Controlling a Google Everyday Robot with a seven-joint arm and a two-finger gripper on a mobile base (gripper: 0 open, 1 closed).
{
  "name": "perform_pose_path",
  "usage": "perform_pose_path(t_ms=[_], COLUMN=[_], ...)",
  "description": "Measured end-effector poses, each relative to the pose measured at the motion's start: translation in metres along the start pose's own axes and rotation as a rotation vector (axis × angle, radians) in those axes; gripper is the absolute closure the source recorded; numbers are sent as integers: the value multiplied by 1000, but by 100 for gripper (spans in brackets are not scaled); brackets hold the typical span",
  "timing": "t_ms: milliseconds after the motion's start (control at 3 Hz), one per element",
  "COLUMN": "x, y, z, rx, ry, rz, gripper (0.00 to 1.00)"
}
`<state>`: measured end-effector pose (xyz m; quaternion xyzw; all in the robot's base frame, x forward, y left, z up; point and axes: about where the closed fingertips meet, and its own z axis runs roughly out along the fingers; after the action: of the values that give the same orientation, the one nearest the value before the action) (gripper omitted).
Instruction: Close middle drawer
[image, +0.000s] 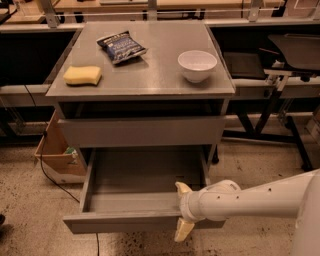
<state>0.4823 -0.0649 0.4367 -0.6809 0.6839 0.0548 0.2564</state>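
The open drawer at lower centre looks like stiff, light metal that should slide easily if pushed on its front, where the claw sits spread.

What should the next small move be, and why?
Probably push straight toward the cabinet: the middle drawer stands pulled far out, and the gripper sits at its front strip, right of centre, fingers spread above and below it.
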Motion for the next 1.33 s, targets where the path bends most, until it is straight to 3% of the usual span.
perform_pose_path(t_ms=[333,667,1000,1333], x=[-3,4,17,24], y=[-3,12,35,51], z=[-30,-49,-61,-72], rx=[13,-18,-52,-69], ry=[25,59,83,99], rz=[-6,14,51,66], gripper=[0,0,14,37])
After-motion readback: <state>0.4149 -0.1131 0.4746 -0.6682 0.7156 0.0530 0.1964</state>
